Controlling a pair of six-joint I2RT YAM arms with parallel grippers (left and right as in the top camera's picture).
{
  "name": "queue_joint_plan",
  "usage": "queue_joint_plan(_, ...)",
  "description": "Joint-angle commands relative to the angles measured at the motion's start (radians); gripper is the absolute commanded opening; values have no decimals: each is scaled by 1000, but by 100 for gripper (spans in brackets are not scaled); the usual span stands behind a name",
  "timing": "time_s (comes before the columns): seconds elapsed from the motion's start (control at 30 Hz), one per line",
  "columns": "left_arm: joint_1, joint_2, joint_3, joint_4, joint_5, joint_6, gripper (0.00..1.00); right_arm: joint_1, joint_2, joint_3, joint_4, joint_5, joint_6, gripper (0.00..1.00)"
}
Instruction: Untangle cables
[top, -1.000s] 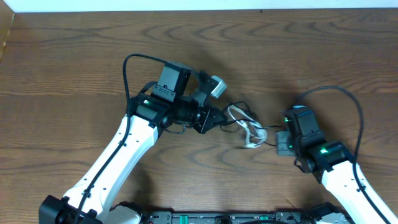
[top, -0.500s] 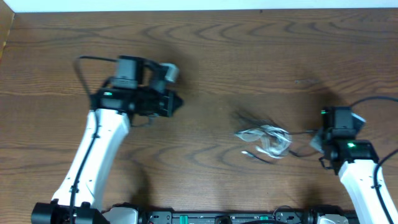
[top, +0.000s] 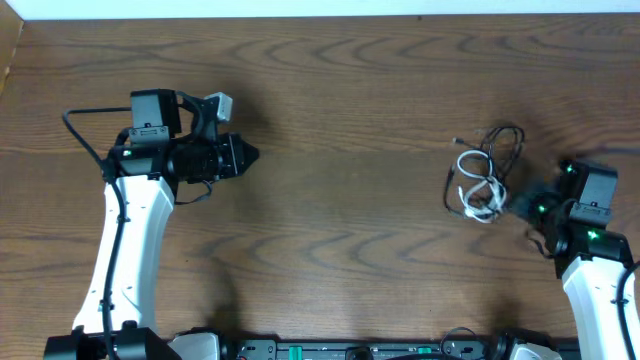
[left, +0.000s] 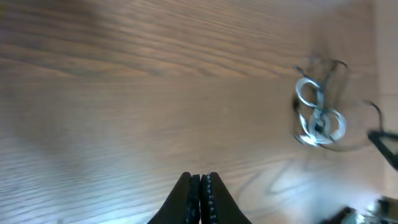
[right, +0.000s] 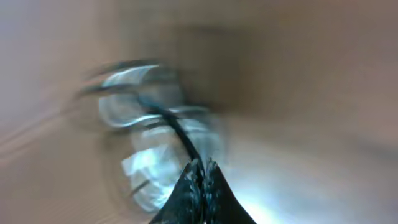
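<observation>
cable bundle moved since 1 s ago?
Yes. The cables shifted right across the table, from near centre toward its right side.

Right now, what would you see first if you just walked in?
A little tangle of cables, white loops knotted with a black cable, lies on the right of the wooden table. The right claw is shut on that black cable. Far to the left, the left claw is shut on nothing.

Through the right wrist camera the cables (right: 152, 134) just ahead of the jaws are one smear; how they cross can't be made out.
</observation>
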Motion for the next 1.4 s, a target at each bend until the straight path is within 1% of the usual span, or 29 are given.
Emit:
queue_joint_plan(0.0,-42,-19,-4,-3,62,-6,17,50,-3,1,112,-764,-202,1)
queue_joint_plan(0.07,-74,-19,-4,-2,60,-6,29,93,-3,1,175,-885,-201,2)
queue_joint_plan(0.13,-111,-19,-4,1,59,-6,35,138,-3,1,190,-909,-201,8)
queue_joint_plan(0.17,-128,-18,-4,4,58,-5,37,160,-3,1,188,-901,-201,12)
queue_joint_plan(0.23,-163,-17,-4,8,48,-2,37,204,-3,1,177,-859,-201,15)
queue_joint_plan(0.33,-209,-11,-4,16,26,-2,38,257,-3,1,164,-798,-202,25)
queue_joint_plan(0.4,-241,-4,-4,25,24,-2,43,280,-3,1,159,-754,-201,41)
queue_joint_plan(0.43,-256,1,-4,30,24,-2,46,287,-3,1,155,-705,-201,48)
queue_joint_plan(0.47,-270,3,-4,35,24,-2,49,289,-3,1,146,-650,-201,57)
queue_joint_plan(0.53,-301,9,-4,47,24,-2,54,289,-3,1,116,-517,-195,66)
queue_joint_plan(0.67,-355,10,-4,83,14,-3,60,288,-3,1,21,-126,-68,72)
queue_joint_plan(0.73,-388,10,-4,98,-41,-3,61,288,-3,1,-25,36,-11,73)
queue_joint_plan(0.8,-422,13,-4,113,-115,-3,62,288,-3,1,-57,128,18,74)
queue_joint_plan(0.87,-453,21,-4,131,-160,-8,63,288,-3,1,-65,134,16,75)
queue_joint_plan(0.9,-467,24,-4,141,-183,-26,63,288,-3,1,-67,130,16,73)
queue_joint_plan(0.97,-496,36,-4,163,-266,-108,64,288,-3,1,-63,82,-37,68)
queue_joint_plan(1.07,-520,42,-4,188,-370,-179,66,288,-3,5,-52,1,-111,65)
queue_joint_plan(1.13,-531,42,-3,216,-420,-204,68,288,-3,12,-61,-6,-119,66)
queue_joint_plan(1.23,-546,48,-3,264,-458,-206,69,288,-3,27,-77,-5,-119,67)
queue_joint_plan(1.37,-577,89,-3,328,-469,-205,73,288,-3,29,-79,-5,-119,73)
